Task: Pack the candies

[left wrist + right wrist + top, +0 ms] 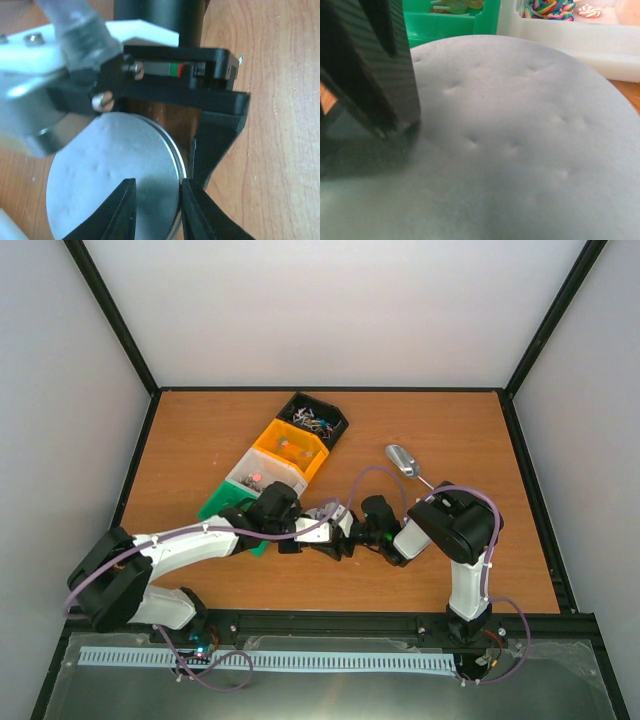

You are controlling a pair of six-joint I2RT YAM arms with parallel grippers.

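A lab test cell: white panel walls [340,310], black framing [112,315], wooden table [200,430]

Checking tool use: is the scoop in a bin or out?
Out: the scoop lies on the table, right of the bins.

Overhead I get soft, even light on the table [200,440], only faint shadows, and a glint on the metal scoop [403,460]. My left wrist view blurs toward 10 o'clock. The right wrist view is close-up and soft, sharper at 12 o'clock.
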